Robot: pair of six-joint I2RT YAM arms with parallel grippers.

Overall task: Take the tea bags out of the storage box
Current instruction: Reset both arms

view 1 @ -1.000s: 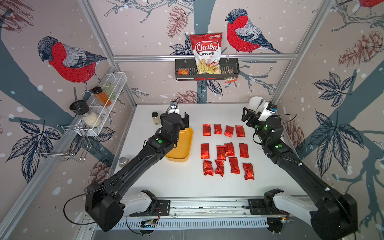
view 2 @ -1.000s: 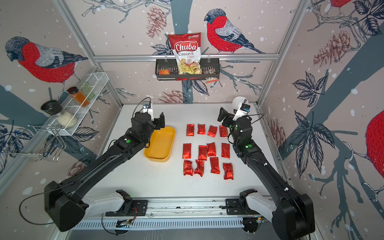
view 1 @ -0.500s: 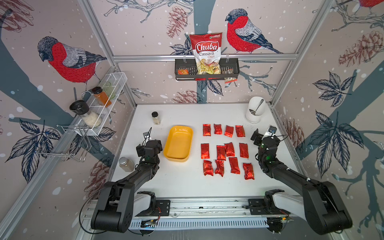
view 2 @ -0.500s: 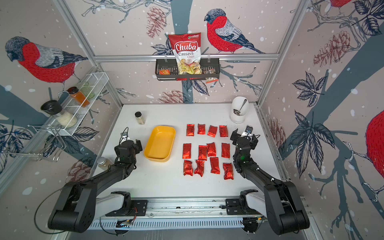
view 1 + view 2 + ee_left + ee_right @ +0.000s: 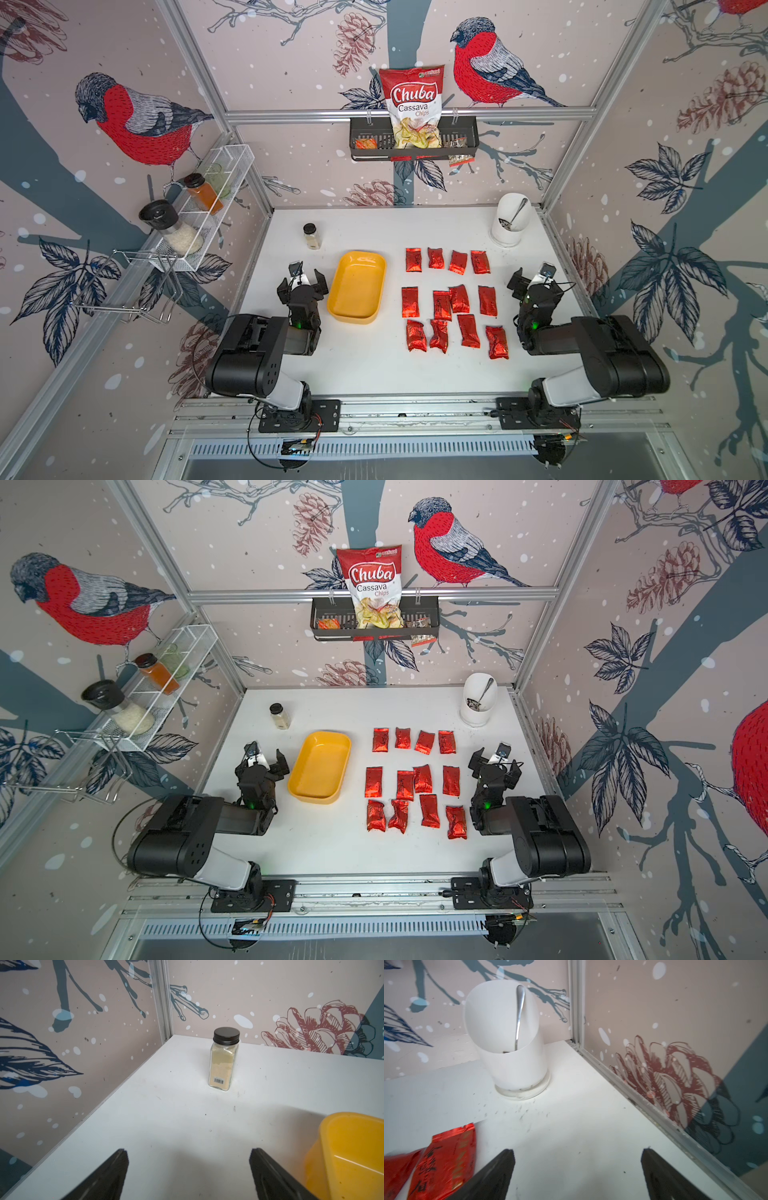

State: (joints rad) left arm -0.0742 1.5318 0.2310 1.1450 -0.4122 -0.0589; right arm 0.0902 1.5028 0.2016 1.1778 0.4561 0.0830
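Seemingly finished, so little left to spoil: could still clip the box [image 5: 357, 286] with the left gripper [image 5: 302, 281], sitting just left of it, or scuff the rightmost tea bags [image 5: 451, 299] with the right gripper [image 5: 534, 282] on a careless sideways swing. Both grippers spread wide, holding nothing. Twelve bags laid in three rows on the table [image 5: 374, 365], right of the empty box, between the two grippers, touching neither; closest to the right one
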